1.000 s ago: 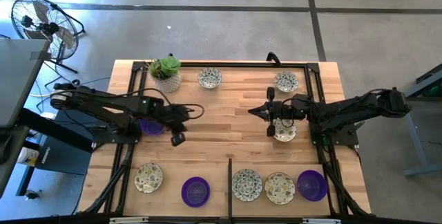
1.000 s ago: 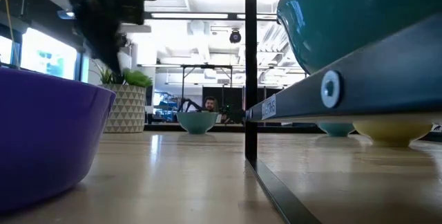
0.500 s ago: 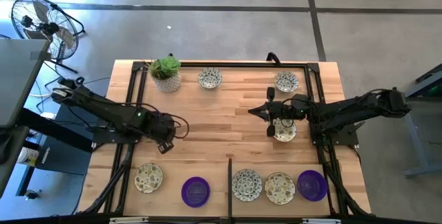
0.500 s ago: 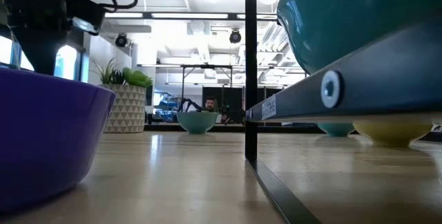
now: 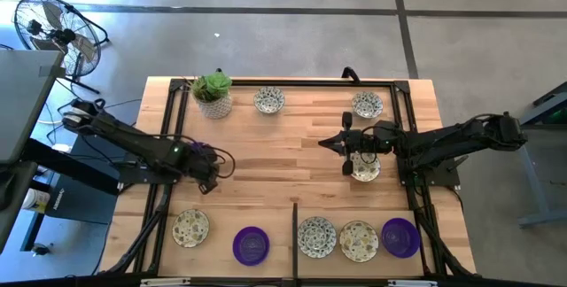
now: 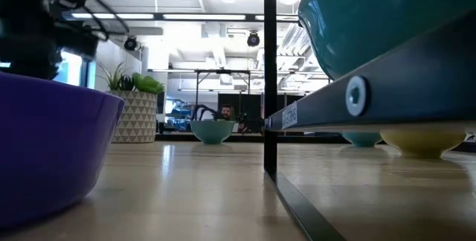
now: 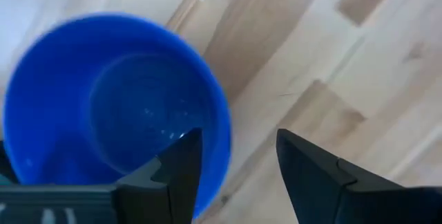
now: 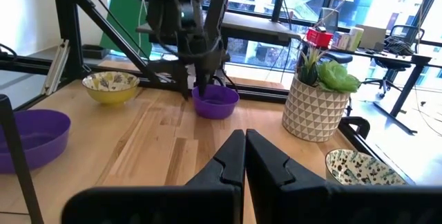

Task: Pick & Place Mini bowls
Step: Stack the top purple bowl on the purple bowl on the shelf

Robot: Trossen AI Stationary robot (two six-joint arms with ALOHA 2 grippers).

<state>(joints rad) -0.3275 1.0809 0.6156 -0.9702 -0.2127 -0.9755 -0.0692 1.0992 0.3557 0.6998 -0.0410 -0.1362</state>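
Left wrist view has our left hand (image 7: pixel 231 158) spread astride the purple bowl's (image 7: pixel 114 106) rim on the counter (image 5: pixel 292 159), right hand (image 8: pixel 244 156) pressed together and idle, so, probably, this pick and most bowls remain.

The left arm reaches in from the table's left side, bent low, its gripper (image 5: pixel 209 165) pointing straight down at the left half of the table with fingers (image 7: pixel 181 172) parted. The right arm stretches in from the right side toward the centre, its gripper (image 5: pixel 335 143) level, fingers (image 8: pixel 232 156) pressed together.
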